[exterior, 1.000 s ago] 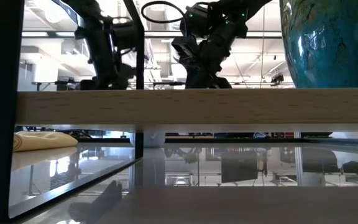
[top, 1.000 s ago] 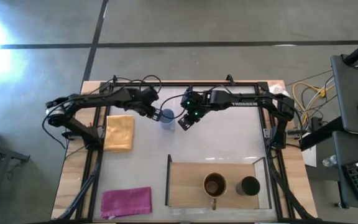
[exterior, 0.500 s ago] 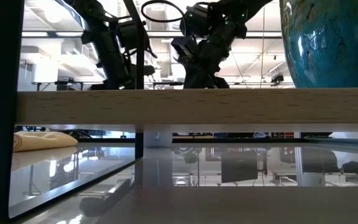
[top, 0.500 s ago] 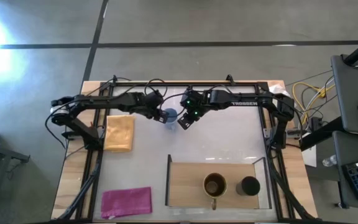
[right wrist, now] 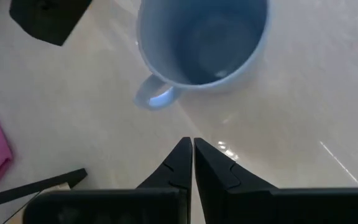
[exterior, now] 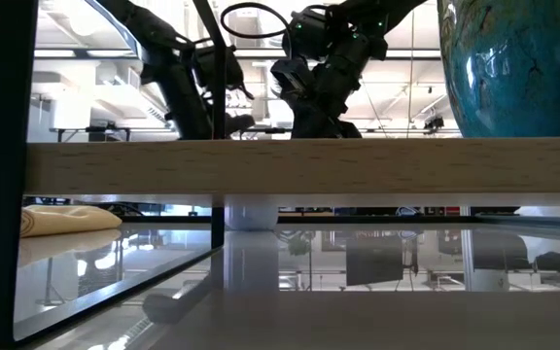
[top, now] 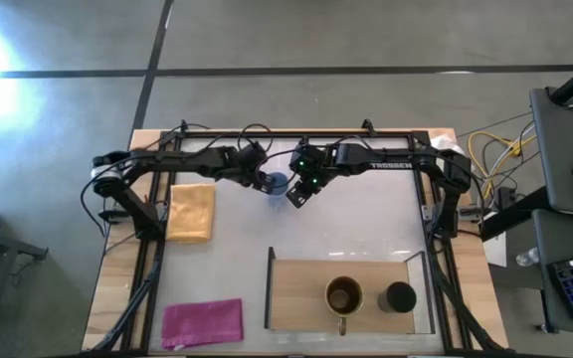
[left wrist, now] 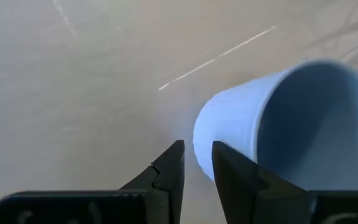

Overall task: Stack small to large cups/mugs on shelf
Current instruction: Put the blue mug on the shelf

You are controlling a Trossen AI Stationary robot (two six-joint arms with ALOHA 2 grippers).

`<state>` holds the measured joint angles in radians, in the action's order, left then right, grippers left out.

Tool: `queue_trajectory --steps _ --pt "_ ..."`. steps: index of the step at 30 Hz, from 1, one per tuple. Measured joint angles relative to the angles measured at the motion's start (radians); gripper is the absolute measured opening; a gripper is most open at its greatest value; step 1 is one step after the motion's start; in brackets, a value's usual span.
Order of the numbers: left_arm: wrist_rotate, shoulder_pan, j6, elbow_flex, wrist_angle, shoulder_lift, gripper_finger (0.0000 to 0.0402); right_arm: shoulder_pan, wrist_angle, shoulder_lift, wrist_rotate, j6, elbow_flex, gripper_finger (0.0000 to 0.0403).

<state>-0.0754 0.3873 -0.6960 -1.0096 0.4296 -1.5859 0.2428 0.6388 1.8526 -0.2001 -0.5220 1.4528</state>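
Note:
The light blue mug (top: pixel 276 183) stands upright on its base on the white table, toward the far edge. It also shows in the left wrist view (left wrist: pixel 278 118), in the right wrist view (right wrist: pixel 201 43) and under the shelf board in the low view (exterior: pixel 251 212). My left gripper (top: pixel 264 180) (left wrist: pixel 197 165) is at the mug's left side, its fingers all but shut. My right gripper (top: pixel 296 194) (right wrist: pixel 191 149) is shut and hangs just right of the mug, apart from it. The shelf (top: pixel 296 298) carries the brown mug (top: pixel 343 295) and the black cup (top: pixel 399 296). My left gripper meets the light blue mug high on its outer wall (left wrist: pixel 201 140) with the outer side of one finger (left wrist: pixel 229 171), coming from the table's left and slanting down. Nothing is pinched between the fingers. The mug stays upright on the table.
A yellow cloth (top: pixel 191 211) lies at the table's left and a pink cloth (top: pixel 202 323) at the near left corner. The shelf's dark upright frame (top: pixel 270 288) stands near the middle. In the low view a teal glazed vessel (exterior: pixel 513 68) sits on the board (exterior: pixel 309 165).
My left gripper has moved toward the table's right, up against the light blue mug. The mug has slid a little to the right along the table and has stayed upright. My right gripper has kept its place.

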Motion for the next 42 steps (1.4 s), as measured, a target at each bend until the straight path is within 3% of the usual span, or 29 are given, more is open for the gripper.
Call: queue_trajectory --steps 9,14,19,25,30,42 --pt "0.013 0.014 0.032 -0.001 0.020 -0.006 0.0067 0.000 0.016 0.000 0.004 -0.002 0.000 0.0009" --pt "-0.039 0.015 0.100 -0.004 0.087 0.019 0.0067 0.001 0.045 -0.001 0.096 -0.001 0.000 0.0019" --pt "-0.038 0.012 0.099 -0.008 0.114 0.060 0.0074 0.031 0.037 -0.002 0.089 0.000 0.002 0.0066" --pt "-0.027 0.012 -0.069 -0.010 0.210 0.103 0.0106 0.077 0.035 -0.003 0.089 -0.095 0.022 0.0146" --pt "-0.014 0.010 -0.109 -0.010 0.335 0.152 0.0129 0.098 -0.004 0.002 0.099 -0.116 0.056 0.0184" --pt "-0.082 0.010 -0.109 -0.008 0.367 0.246 0.0142 0.106 -0.021 0.153 0.069 -0.166 0.107 0.0176"
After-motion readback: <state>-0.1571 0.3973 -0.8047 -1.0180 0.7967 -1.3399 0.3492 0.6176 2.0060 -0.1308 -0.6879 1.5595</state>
